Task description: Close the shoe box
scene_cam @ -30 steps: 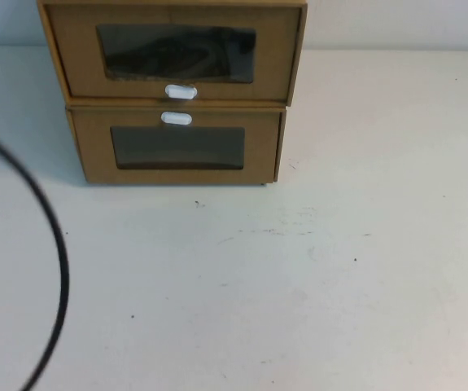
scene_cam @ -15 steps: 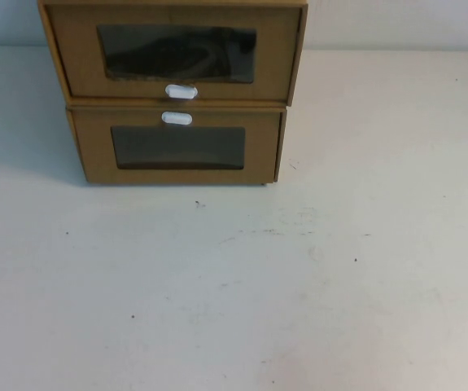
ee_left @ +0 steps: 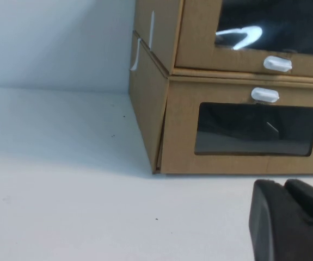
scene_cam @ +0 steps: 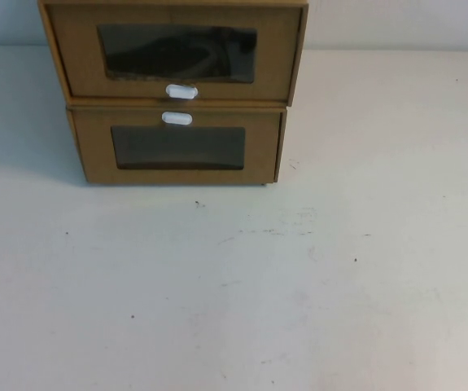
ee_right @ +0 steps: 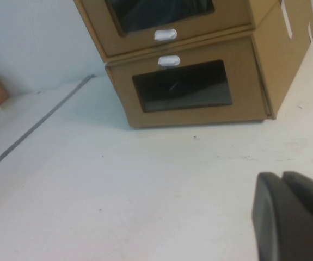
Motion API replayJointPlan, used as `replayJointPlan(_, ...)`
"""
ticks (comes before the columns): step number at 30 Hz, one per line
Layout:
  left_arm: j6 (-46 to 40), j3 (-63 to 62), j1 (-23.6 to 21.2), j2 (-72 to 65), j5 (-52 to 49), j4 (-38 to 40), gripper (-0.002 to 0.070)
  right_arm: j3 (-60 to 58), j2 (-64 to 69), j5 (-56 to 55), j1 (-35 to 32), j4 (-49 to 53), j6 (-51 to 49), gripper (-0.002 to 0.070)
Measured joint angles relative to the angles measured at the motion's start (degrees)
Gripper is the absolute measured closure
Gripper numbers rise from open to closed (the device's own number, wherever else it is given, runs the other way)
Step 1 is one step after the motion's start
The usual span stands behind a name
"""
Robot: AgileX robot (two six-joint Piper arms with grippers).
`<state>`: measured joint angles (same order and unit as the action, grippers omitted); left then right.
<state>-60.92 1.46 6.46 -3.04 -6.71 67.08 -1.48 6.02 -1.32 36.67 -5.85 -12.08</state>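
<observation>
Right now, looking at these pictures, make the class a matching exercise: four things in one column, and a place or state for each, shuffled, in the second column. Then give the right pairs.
Column one:
1. shoe box
2. lower cardboard box
3. left gripper
4. right gripper

Column two:
A. at the near right corner of the high view
B. stacked on top, white tab below its window
C. low over the table, facing the boxes' front left corner
D. resting on the table, white tab above its window

Pairs: 1-B, 2-D, 3-C, 4-A
</observation>
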Motion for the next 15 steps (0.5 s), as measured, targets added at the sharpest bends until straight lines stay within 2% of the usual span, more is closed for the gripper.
replayJointPlan(15,0.00,0.04,0.00,0.00,0.19,0.80,0.0677,-0.09,0.00,9.28,0.00,-0.13,0.00,0.0687)
